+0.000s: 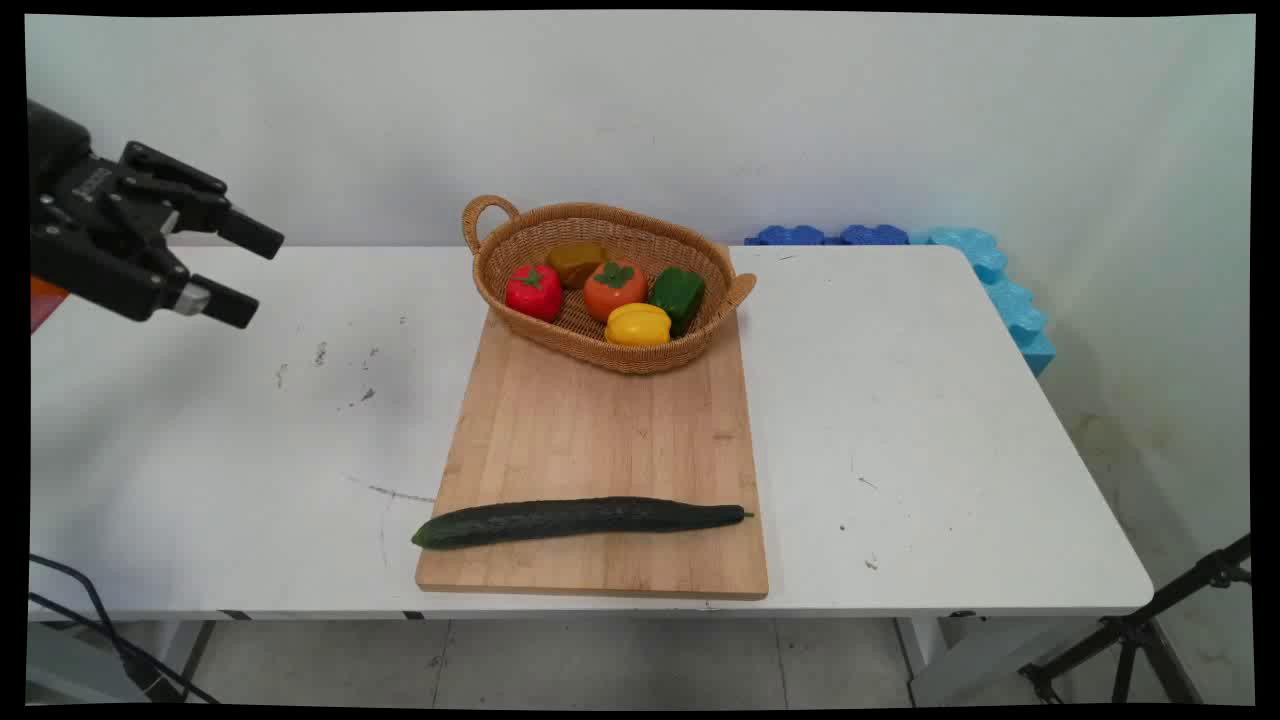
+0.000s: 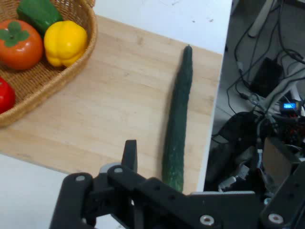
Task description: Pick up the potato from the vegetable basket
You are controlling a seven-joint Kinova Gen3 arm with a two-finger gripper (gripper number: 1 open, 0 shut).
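My gripper [image 1: 253, 275] hangs open and empty high over the table's left side, well apart from everything. A long dark green cucumber [image 1: 580, 520] lies across the near end of a wooden cutting board [image 1: 600, 440]. A wicker basket [image 1: 600, 358] sits on the board's far end, holding a red fruit [image 1: 533, 290], an orange tomato [image 1: 614, 288], a green pepper [image 1: 678, 293], a yellow pepper [image 1: 638, 325] and a brownish piece [image 1: 575, 262]. In the hand view the cucumber [image 2: 177, 124] runs up from just above one finger [image 2: 129, 153], with the basket [image 2: 57, 81] at upper left.
Blue foam blocks [image 1: 990, 265] line the table's far right corner. A tripod leg [image 1: 1140, 630] stands on the floor at lower right. Black cables [image 1: 90, 620] hang by the near left edge. Dark scuffs [image 1: 320, 355] mark the white table [image 1: 950, 420] left of the board.
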